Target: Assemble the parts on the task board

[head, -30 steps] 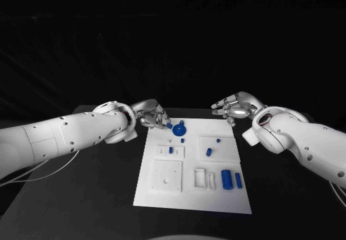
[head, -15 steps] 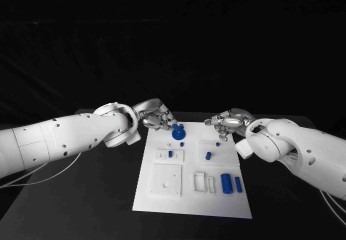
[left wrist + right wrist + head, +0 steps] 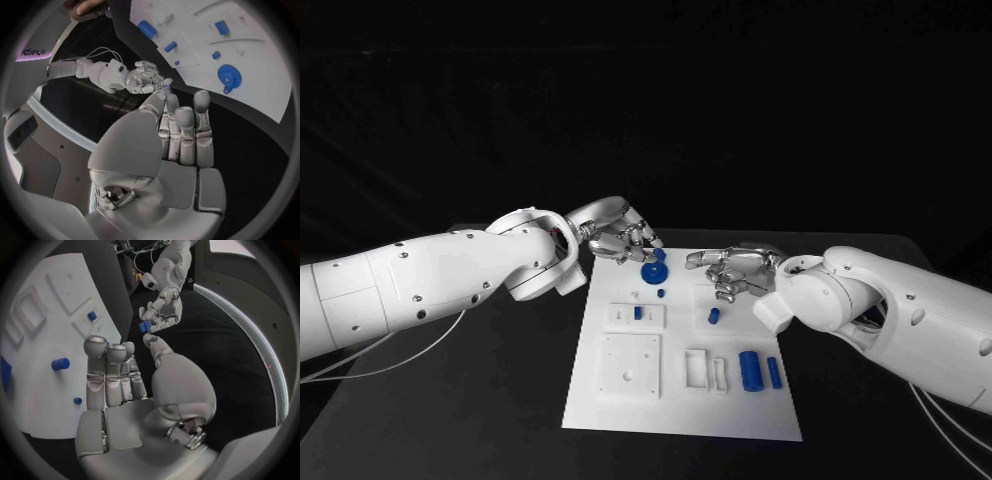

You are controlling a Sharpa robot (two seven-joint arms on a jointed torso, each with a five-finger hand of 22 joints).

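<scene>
The white task board (image 3: 678,400) lies in the middle of the table. A blue gear (image 3: 653,270) lies near its far left corner, also in the left wrist view (image 3: 229,77). My left hand (image 3: 620,240) hovers just beyond the gear, fingers curled and a small blue piece in them (image 3: 178,135). Over the far right part of the board hangs my right hand (image 3: 733,272), fingers apart and empty (image 3: 115,375). Small blue pegs (image 3: 638,313) (image 3: 714,315) stand mid-board. Two blue cylinders (image 3: 750,368) lie near the right edge.
White raised blocks and frames sit on the board, one square plate (image 3: 632,365) at the near left and narrow frames (image 3: 707,367) beside it. Black table (image 3: 473,400) surrounds the board on all sides. Both white forearms flank the board's far half.
My right hand has come from beyond the board's far right corner inward over the board's right part. The left hand has stayed by the gear.
</scene>
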